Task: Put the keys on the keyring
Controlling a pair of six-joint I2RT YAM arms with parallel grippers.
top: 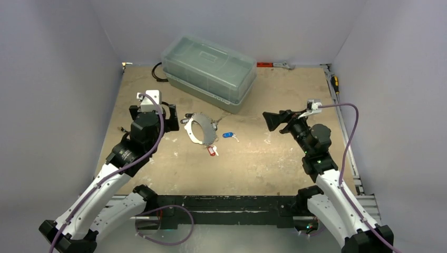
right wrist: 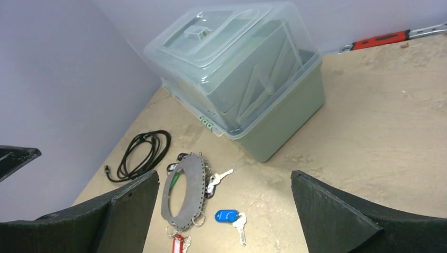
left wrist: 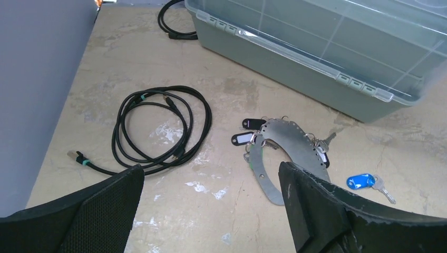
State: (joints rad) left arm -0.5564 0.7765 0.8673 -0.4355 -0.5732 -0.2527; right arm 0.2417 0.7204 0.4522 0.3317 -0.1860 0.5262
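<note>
**A:** Surfaces first?

**B:** Table (top: 253, 163) is a tan board, scuffed, with pale blotches. At the back stands a storage box (right wrist: 237, 79): grey-green tub, cloudy translucent lid, clip latches along its rim. A thin black cable (left wrist: 158, 126) lies in a loose coil on the left. A red-handled wrench (right wrist: 379, 39) lies by the back wall.

**A:** The keyring?

**B:** The keyring (left wrist: 292, 150) is a flat, dull grey metal disc with a wide central hole and small holes round the rim. It lies flat on the board in front of the box, between the two arms. Black tags (left wrist: 242, 139) cluster at its far-left rim on small split rings, and a bare silver key (right wrist: 224, 174) pokes out on the side nearer the box.

**A:** Loose keys?

**B:** The blue-tagged key (right wrist: 227, 215), glossy oval tag and silver key, lies just beside the ring, apart from it. The red-tagged key (top: 213, 151) sits at the near rim; cannot tell whether it is hooked on.

**A:** The arms?

**B:** Both are bent at the elbow and reach inward over the board. The left gripper (left wrist: 211, 174) is above the board left of the ring, its black textured fingers (left wrist: 105, 211) spread wide with nothing between them. The right gripper (right wrist: 224, 176) is well to the right, pointed at the ring, jaws equally wide and holding nothing.
</note>
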